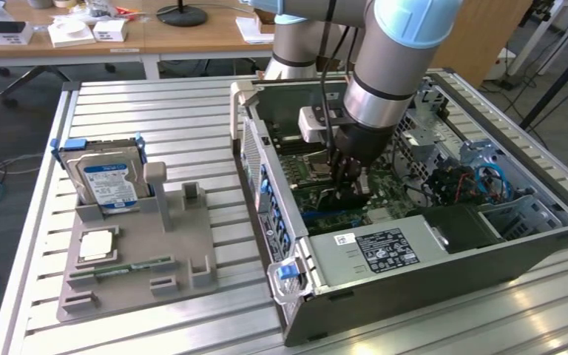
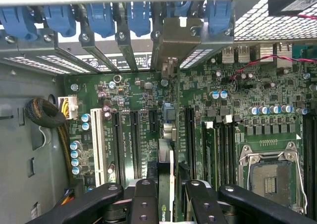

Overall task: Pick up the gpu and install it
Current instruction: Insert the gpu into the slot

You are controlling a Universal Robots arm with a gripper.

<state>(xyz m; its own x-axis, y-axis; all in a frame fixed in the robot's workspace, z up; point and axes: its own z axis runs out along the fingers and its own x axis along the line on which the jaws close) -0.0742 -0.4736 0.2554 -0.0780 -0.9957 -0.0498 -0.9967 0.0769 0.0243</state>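
Note:
My gripper [image 1: 348, 177] reaches down into the open computer case [image 1: 274, 222], over the motherboard [image 2: 133, 95]. It is shut on the gpu [image 2: 166, 157], a thin dark card that the wrist view shows edge-on between the black fingers [image 2: 144, 196]. The card stands upright over the expansion slots, and its metal end bracket [image 2: 174, 35] lies against the rear slot openings under the blue latches [image 2: 101, 18]. In the exterior view the gpu [image 1: 347, 201] is a dark piece low between the fingers, close to the board. Whether its edge is seated in a slot cannot be told.
On the exterior view's left, a grey holder tray [image 1: 136, 251] carries a silver hard drive [image 1: 112, 181], a processor chip [image 1: 97, 245] and a green memory stick [image 1: 126, 268]. Inside the case are the power supply [image 1: 383, 248], cables [image 1: 461, 185] and the processor socket [image 2: 270, 177].

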